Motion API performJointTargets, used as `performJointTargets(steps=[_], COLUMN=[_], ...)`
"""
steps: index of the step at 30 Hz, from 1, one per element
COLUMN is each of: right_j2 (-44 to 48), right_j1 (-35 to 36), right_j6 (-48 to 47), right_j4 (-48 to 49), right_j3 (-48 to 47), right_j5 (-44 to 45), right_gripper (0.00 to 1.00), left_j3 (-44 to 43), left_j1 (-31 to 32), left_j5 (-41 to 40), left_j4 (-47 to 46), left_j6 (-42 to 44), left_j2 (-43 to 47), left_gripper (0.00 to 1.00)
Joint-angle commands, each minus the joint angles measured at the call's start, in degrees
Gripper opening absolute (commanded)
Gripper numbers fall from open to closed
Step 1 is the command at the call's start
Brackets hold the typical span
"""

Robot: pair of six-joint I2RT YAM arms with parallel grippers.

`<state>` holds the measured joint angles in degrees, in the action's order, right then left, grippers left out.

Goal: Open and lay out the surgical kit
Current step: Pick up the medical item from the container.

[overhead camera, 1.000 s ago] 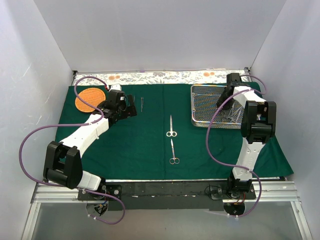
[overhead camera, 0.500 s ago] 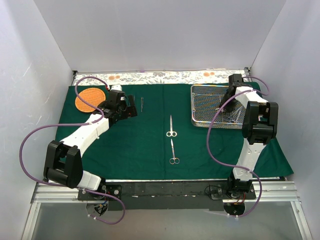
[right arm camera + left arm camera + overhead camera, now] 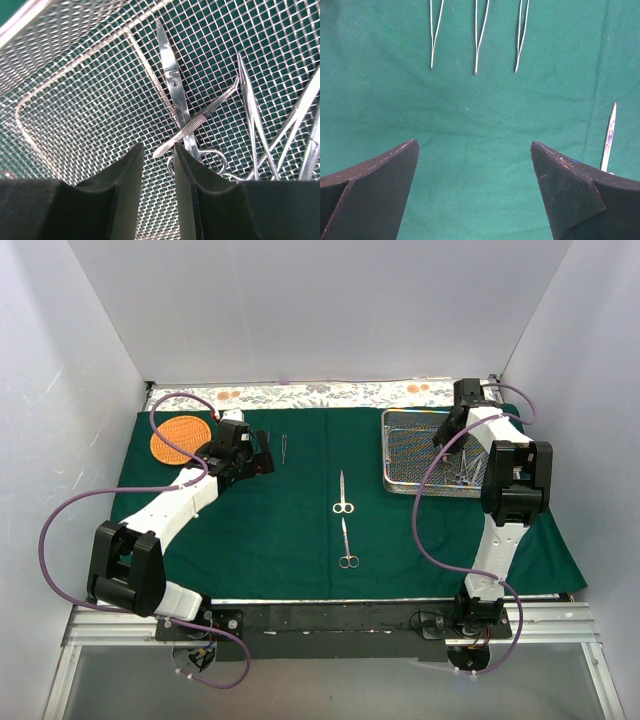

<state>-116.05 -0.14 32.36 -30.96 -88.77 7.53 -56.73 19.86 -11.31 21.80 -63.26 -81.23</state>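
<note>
The dark green cloth (image 3: 300, 520) lies spread flat over the table. Two scissors (image 3: 343, 492) (image 3: 346, 543) lie in line at its middle. Three thin tweezers (image 3: 480, 35) lie side by side just ahead of my left gripper (image 3: 475, 145), which is wide open and empty above the cloth (image 3: 262, 462). The wire-mesh tray (image 3: 400, 485) stands at the back right. My right gripper (image 3: 159, 146) is down inside it (image 3: 447, 438), jaws a narrow gap apart, holding nothing. The end of a tweezers (image 3: 200, 117), crossed over scissors (image 3: 172, 85), lies just ahead of the tips. Several more instruments (image 3: 252, 115) lie to the right.
A round orange woven mat (image 3: 179, 438) sits at the back left, beside my left arm. A patterned strip (image 3: 330, 392) runs along the back wall. White walls close in the left, right and back. A scissor tip (image 3: 609, 137) shows by my left gripper's right finger.
My right gripper has shifted a little toward the back of the tray. The left arm and the laid-out instruments have not moved.
</note>
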Motion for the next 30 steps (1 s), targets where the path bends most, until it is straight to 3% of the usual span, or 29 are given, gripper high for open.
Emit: performJointTargets(steps=[1,9,12,17,23,30], right_j2=[-1.9,-2.5,-2.9,-4.2,-3.3,2.5], right_j1=[0.0,0.0,0.0,0.0,0.1,0.0], right_j6=[2.8,3.9,3.7,3.9,2.1,-1.5], right_j4=[0.9,1.0,1.0,0.3,-2.2,-6.1], right_j3=[-0.6,1.2,2.1,1.3,0.1,1.9], right_j5=[0.5,2.7,4.0,5.5,5.4,-0.1], right_gripper=[0.38,0.37,0.28,0.27,0.10,0.04], left_j3=[0.1,0.5,0.8,1.1,1.0,0.0], left_j1=[0.2,0.1,0.2,0.2,0.2,0.2], left_j5=[-0.2,-0.1,-0.2,-0.1,-0.2,0.8], left_j4=[-0.6,-0.6,-0.6,-0.6,-0.5,-0.4], left_j6=[0.6,0.6,0.6,0.7,0.9,0.9], left_j2=[0.7,0.9,1.0,1.1,1.3,0.9], left_gripper=[0.95,0.95,0.95,0.95,0.95,0.95])
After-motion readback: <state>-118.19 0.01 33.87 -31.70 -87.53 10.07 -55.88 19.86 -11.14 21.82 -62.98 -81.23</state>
